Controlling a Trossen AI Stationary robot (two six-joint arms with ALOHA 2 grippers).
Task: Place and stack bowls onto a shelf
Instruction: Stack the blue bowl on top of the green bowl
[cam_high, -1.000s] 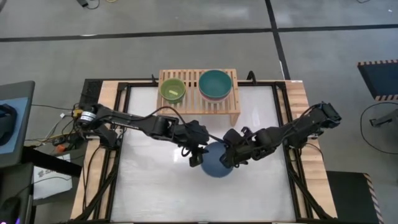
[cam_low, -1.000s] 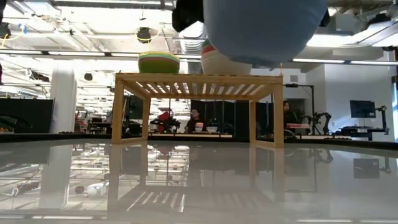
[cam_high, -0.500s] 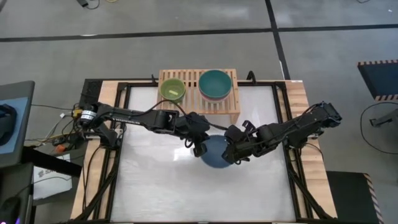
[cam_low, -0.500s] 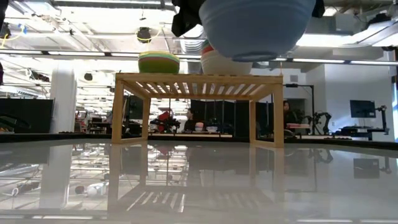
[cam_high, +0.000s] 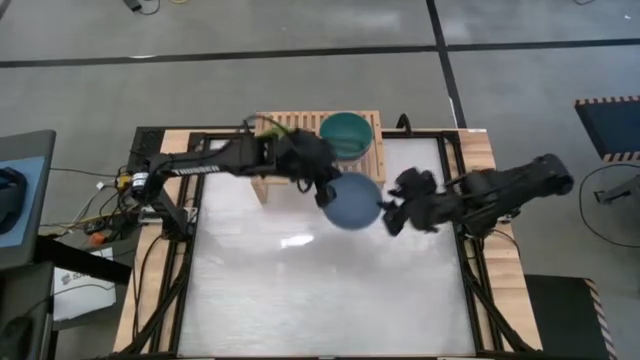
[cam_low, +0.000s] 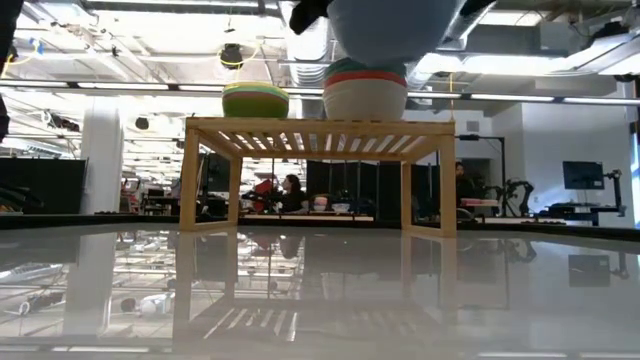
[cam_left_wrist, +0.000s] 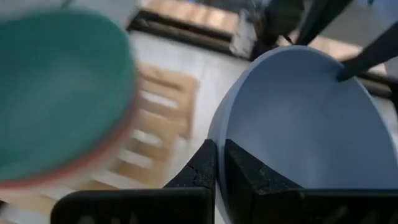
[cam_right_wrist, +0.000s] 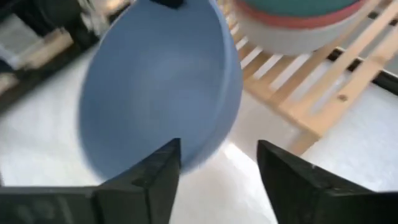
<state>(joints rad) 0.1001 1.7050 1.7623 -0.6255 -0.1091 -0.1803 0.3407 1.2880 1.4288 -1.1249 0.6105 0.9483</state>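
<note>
While raised, smooth round slate blue bowl (cam_high: 352, 200), left gripper (cam_left_wrist: 216, 163) pinching rim

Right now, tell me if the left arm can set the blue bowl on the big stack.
Probably yes. The left gripper pinches the blue bowl by its rim beside the stack, whose top is open; the right gripper has let go.

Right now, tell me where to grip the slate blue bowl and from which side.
Grip the slate blue bowl by its thin rim, one finger inside and one outside, as the left gripper holds it. It hangs in the air, so the wall is too wide and curved. The right gripper is open beside it; the rim facing it looks free.
</note>
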